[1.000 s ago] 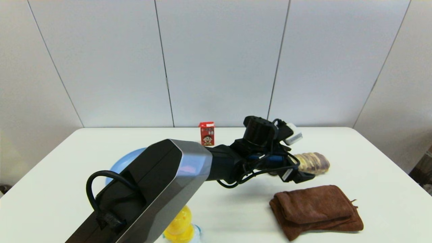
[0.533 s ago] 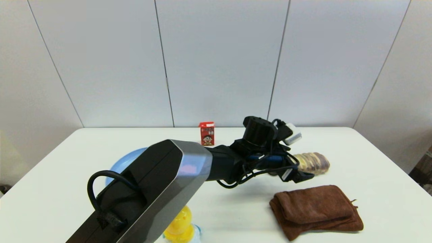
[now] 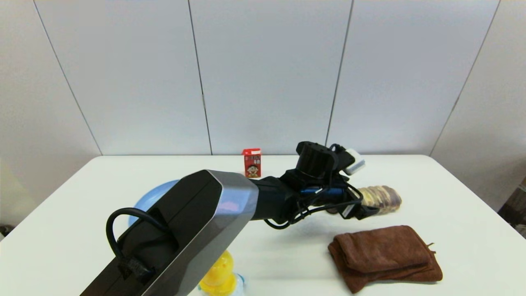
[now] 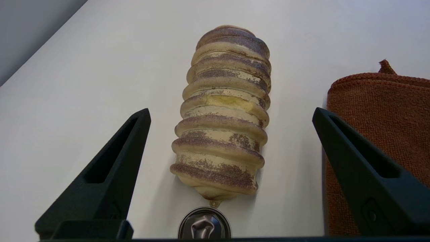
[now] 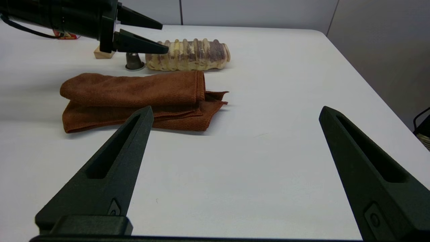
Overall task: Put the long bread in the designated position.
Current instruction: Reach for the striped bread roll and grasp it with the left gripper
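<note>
I'm reaching the left gripper (image 4: 230,114) at the bread (image 4: 223,114), fingers spread wide, one on each side of its near end, not touching. The bread is lying flat on the table (image 3: 452,193) just behind the towel (image 3: 384,255), long axis pointing straight away from the fingers. It's ridged, tan with purple-brown stripes. The right gripper (image 5: 235,112) is idling wide open, farther off.

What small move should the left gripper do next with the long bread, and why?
Probably ease forward so the fingers come alongside the loaf, then close. The left gripper is open and only the near end of the long bread lies between its fingers, untouched on the table. The brown towel lies close beside one finger.
</note>
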### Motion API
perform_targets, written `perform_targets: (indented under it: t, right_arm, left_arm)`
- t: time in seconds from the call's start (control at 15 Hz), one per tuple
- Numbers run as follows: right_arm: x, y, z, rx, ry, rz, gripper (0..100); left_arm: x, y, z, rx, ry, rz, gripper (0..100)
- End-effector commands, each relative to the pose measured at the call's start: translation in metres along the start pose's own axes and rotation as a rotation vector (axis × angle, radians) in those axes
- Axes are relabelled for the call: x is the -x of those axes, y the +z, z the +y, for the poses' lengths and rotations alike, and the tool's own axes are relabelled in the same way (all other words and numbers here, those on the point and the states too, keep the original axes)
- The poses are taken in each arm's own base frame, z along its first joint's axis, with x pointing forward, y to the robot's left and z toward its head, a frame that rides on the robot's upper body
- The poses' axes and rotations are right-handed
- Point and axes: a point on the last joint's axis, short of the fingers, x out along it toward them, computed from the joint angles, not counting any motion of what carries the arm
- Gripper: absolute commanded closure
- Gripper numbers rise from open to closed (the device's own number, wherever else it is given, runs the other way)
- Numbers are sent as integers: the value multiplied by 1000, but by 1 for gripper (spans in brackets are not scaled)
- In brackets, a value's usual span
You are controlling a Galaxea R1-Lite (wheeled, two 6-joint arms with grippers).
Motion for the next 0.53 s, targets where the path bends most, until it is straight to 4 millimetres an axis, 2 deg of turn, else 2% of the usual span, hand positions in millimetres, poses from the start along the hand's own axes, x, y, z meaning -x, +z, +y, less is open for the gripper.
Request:
perform_targets:
  t: [0.07,0.53]
  right_arm:
    - [0,0,0,1,1,2,0]
    - [0,0,0,1,1,2,0]
  left_arm:
    - [0,0,-1,0,-4,4,0]
    - [0,-9,-2,30,-16,80,0]
